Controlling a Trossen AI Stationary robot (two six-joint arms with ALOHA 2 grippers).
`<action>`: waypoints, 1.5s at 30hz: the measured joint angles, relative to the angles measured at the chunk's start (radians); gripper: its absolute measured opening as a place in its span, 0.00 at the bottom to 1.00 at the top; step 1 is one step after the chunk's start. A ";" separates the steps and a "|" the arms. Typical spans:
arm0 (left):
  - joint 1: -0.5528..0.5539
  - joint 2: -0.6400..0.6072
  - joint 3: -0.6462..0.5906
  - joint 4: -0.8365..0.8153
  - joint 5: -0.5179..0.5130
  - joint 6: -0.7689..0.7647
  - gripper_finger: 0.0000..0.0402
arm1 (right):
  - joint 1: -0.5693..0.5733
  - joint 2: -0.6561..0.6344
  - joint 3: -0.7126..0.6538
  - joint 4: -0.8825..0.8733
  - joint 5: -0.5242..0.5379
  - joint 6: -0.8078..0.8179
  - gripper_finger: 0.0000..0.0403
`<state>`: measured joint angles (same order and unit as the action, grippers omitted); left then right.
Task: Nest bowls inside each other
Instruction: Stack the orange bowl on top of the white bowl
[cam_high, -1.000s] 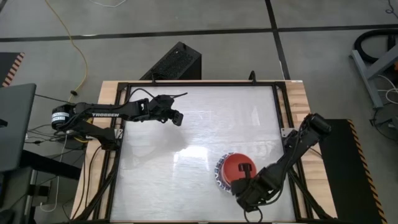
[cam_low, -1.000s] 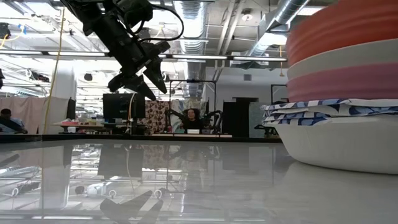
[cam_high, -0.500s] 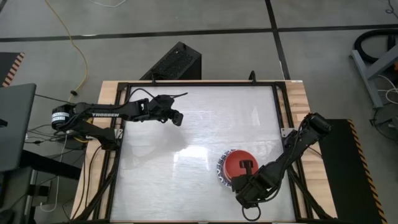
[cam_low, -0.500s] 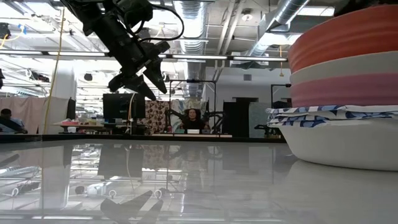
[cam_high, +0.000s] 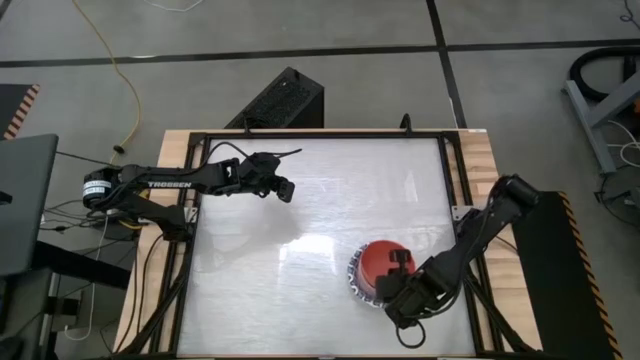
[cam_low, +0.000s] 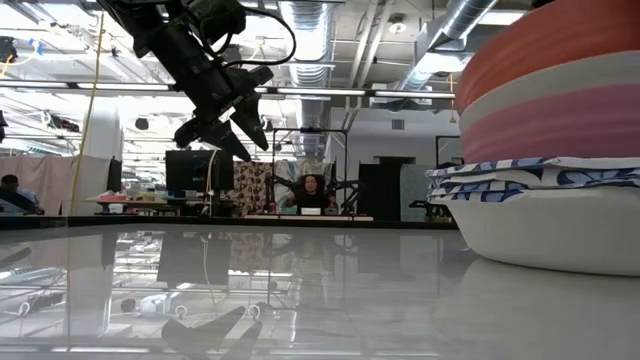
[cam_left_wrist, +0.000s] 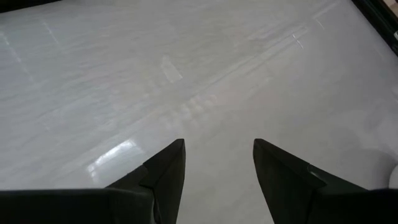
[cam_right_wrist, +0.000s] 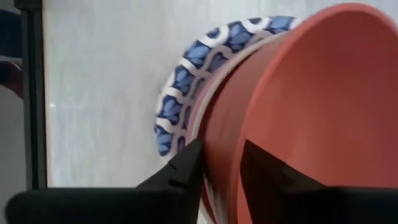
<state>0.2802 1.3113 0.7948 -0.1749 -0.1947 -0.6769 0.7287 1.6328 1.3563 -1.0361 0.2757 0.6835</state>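
The bowls stand nested in one stack near the table's near right. A red bowl (cam_high: 376, 262) is on top; the low view shows a cream one (cam_low: 540, 100), a pink one (cam_low: 550, 135) and blue-patterned rims (cam_low: 520, 175) below it. My right gripper (cam_right_wrist: 222, 154) stands open at the stack's right side, its fingers on either side of the red bowl's rim. My left gripper (cam_high: 285, 190) hangs open above the table's far left, with nothing between its fingers (cam_left_wrist: 168, 168). My right gripper has one finger (cam_right_wrist: 186, 171) outside the red bowl's wall and one finger (cam_right_wrist: 264, 174) inside it, at the rim's right side (cam_right_wrist: 231, 186). The fingers come slanting down from the table's right. Whether either finger touches the bowl, I cannot tell.
A black frame (cam_high: 450, 180) runs around the white table top, close to the right of the stack. The wide middle and left of the table show only its glossy surface (cam_high: 300, 260). A dark box (cam_high: 280, 100) stands beyond the far edge.
My right gripper has drawn a little up and toward the table's far right edge. In the low view the red bowl and the ones under it have shifted and now sit tilted, higher on the right, while the bottom bowl has stayed in place.
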 joint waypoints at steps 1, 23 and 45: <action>0.000 0.000 0.000 0.000 0.000 0.000 0.44 | -0.002 -0.007 0.000 -0.010 0.000 0.002 0.31; 0.000 0.000 0.000 0.000 -0.002 0.000 0.44 | -0.017 -0.077 0.001 -0.030 -0.016 -0.029 0.44; 0.000 0.000 0.000 0.000 -0.002 -0.018 0.44 | -0.025 -0.077 0.006 -0.007 -0.041 -0.010 0.61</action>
<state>0.2802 1.3113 0.7948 -0.1749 -0.1972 -0.6944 0.7040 1.5562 1.3627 -1.0430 0.2345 0.6734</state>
